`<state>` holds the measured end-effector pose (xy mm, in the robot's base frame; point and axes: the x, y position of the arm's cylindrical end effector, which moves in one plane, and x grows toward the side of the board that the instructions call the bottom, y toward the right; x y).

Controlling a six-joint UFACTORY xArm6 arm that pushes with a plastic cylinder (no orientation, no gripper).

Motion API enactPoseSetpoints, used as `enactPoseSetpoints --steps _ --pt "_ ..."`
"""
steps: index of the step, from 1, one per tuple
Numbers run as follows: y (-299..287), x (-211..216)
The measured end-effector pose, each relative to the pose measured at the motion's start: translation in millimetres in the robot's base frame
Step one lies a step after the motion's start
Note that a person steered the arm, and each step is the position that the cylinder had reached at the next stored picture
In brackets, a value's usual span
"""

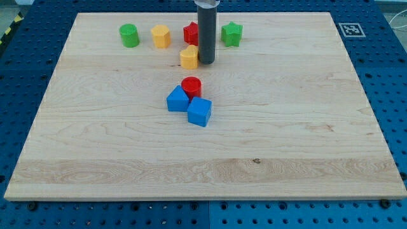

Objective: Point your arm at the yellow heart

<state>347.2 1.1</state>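
Observation:
The yellow heart [189, 57] lies on the wooden board near the view's top centre. My dark rod comes down from the view's top and my tip [206, 62] rests on the board right beside the heart's right side, touching or nearly touching it. A red star [191, 32] sits just above the heart, partly hidden behind the rod.
Along the view's top stand a green cylinder [129, 35], a yellow hexagon block [161, 36] and a green star [231, 34]. Below the heart is a cluster: a red cylinder [191, 86], a blue block [177, 100] and a blue cube [200, 112]. The board [286, 140] lies on a blue pegboard.

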Motion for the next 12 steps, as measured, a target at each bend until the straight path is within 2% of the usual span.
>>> enactPoseSetpoints --steps 2,4,5,10,12 --pt "-16.1 30.6" --pt "-20.9 16.8" --pt "-2.6 16.7" --pt "2.2 16.7" --pt "-10.2 33.8"
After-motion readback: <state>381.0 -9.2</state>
